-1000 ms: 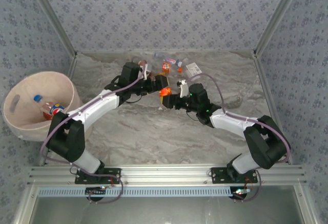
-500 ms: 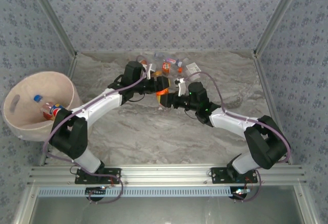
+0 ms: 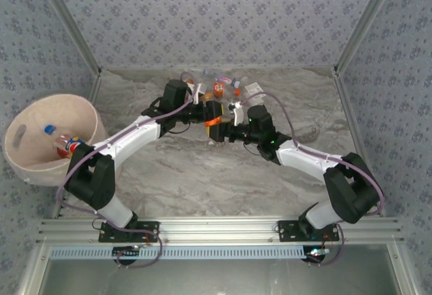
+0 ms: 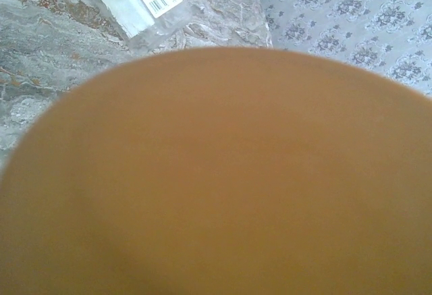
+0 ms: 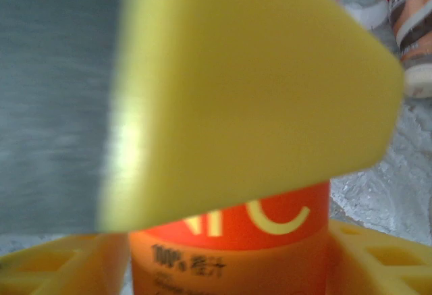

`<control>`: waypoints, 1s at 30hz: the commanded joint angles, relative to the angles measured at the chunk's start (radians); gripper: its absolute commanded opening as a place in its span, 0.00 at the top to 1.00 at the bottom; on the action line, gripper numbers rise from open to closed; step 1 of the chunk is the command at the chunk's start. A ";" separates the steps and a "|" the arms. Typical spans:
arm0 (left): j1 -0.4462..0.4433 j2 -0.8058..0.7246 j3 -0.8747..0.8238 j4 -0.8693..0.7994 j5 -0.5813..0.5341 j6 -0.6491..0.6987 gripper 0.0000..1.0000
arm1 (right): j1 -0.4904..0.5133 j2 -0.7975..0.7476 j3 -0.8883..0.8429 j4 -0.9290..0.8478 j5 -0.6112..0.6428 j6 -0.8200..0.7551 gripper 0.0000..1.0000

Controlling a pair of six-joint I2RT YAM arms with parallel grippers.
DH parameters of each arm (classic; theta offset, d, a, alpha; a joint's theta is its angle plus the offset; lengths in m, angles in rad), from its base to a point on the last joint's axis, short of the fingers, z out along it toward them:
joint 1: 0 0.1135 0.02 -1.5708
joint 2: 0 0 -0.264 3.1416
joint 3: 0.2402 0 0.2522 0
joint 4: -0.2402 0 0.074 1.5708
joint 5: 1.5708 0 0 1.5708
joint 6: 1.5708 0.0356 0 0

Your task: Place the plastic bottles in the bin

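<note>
Near the middle of the marbled surface (image 3: pixel 202 180), the left gripper (image 3: pixel 210 112) and right gripper (image 3: pixel 223 130) met around one orange-labelled bottle (image 3: pixel 213 123), which stood upright between yellow fingers (image 5: pixel 61 268) in the right wrist view. Whether either gripper was clamped on it or letting go could not be told. The meeting looked like a handover, since the bin (image 3: pixel 86 121) sat on the left arm's side, one bottle (image 3: pixel 66 145) already inside. Along the far edge more bottles (image 3: pixel 223 84) lay clustered below blue-patterned wallpaper (image 3: pixel 216 18).
</note>
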 commanded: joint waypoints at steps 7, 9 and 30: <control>0.004 -0.123 0.052 -0.047 -0.043 0.040 0.51 | 0.000 -0.185 0.082 -0.375 0.064 -0.291 0.00; 0.012 -0.145 0.053 -0.053 -0.054 0.035 0.51 | -0.002 -0.226 0.086 -0.421 0.087 -0.340 0.00; 0.121 -0.495 0.159 -0.441 -0.396 0.218 0.51 | -0.055 -0.377 -0.046 -0.218 0.820 -0.227 0.00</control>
